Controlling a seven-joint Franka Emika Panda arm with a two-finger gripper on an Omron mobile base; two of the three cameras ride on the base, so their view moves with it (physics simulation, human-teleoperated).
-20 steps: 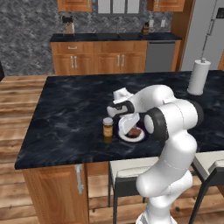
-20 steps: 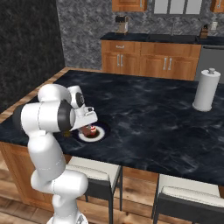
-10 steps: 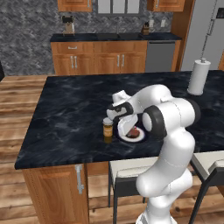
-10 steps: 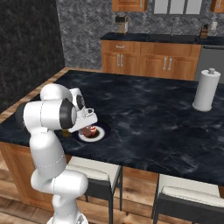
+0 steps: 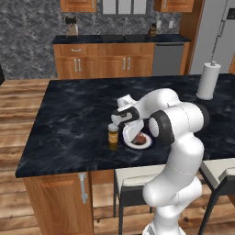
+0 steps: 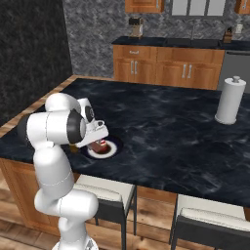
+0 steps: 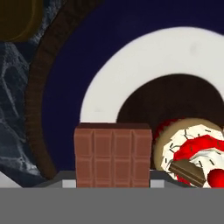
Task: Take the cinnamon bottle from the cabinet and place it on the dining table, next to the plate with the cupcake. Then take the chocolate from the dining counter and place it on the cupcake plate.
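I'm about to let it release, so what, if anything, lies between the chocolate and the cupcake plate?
Nothing visible does. In the hand view the chocolate hangs right over the cupcake plate, with bare plate surface behind it. The cupcake sits to one side of the bar, not under it. The cinnamon bottle stands beside the plate, outside its rim.

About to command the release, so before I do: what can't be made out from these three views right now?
- Whether the chocolate touches the plate: cut off by the bottom edge of the hand view.
- Chocolate in both base views: partly hidden behind the arm.
- Cinnamon bottle: label too small in the left base view.
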